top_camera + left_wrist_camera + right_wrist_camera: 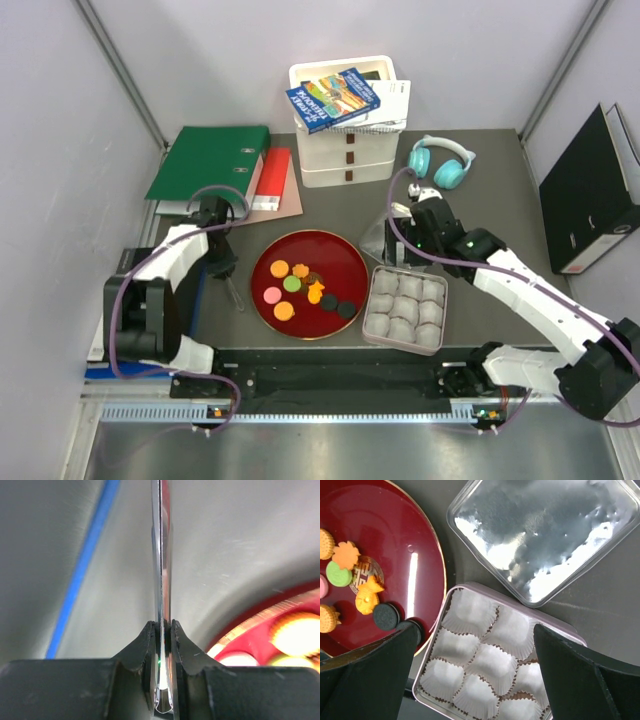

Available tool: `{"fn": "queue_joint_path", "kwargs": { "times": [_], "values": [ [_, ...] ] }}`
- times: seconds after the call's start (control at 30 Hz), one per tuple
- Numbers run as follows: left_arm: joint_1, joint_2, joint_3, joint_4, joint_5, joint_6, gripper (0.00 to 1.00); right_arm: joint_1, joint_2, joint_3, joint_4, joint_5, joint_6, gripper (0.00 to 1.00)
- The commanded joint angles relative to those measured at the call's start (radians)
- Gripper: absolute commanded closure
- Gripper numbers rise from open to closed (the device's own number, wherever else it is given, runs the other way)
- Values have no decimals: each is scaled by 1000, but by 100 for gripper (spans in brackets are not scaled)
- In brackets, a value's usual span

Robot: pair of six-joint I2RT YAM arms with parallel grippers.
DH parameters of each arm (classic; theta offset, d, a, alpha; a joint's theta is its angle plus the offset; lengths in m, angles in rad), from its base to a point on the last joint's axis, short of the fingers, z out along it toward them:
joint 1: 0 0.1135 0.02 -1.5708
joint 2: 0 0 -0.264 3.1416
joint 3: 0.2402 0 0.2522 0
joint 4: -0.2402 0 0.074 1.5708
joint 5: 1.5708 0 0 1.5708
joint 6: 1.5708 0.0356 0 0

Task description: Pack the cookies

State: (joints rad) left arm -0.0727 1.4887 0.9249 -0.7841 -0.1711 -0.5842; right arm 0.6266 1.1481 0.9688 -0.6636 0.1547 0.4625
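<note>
Left wrist: left claw [162,626] clamped on metal tongs [161,555], tips cut off; right claw [476,630] apart.

Jaws pinch metal tongs [162,570]; red plate [265,622] right.

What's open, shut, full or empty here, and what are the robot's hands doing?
Cookies: all on the red plate, none packed.
Tin: open, paper cups look empty.
Lid: off, lying beside the tin.
Left hand: shut on metal tongs.
Right hand: open, above the tin.
Green binder: closed.
</note>
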Motion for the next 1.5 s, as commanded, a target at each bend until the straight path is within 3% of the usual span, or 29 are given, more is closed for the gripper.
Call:
{"fn": "queue_joint_path", "kwargs": {
  "times": [0.0,0.13,0.27,0.43,0.63,0.9,1.1,1.47],
  "values": [
    [4,-136,144,-104,-67,7,96,13,10,86,47,-10,-18,1],
    [2,-177,206,-173,-44,1,94,12,19,107,58,-20,-22,1],
    [1,-211,175,-142,83,-11,92,13,35,137,53,-24,-30,1],
    [-7,-251,147,-118,146,1,87,12,36,146,45,-40,-21,1],
    [-29,-275,144,-122,136,20,77,13,16,134,38,-52,-1,1],
    [-35,-283,132,-115,140,23,76,13,-28,102,22,-44,15,1],
    [-39,-289,130,-115,148,24,67,13,-47,88,13,-41,18,1],
    [-41,-308,98,-109,142,18,61,13,-53,81,12,-46,-1,1]
  ]
}}
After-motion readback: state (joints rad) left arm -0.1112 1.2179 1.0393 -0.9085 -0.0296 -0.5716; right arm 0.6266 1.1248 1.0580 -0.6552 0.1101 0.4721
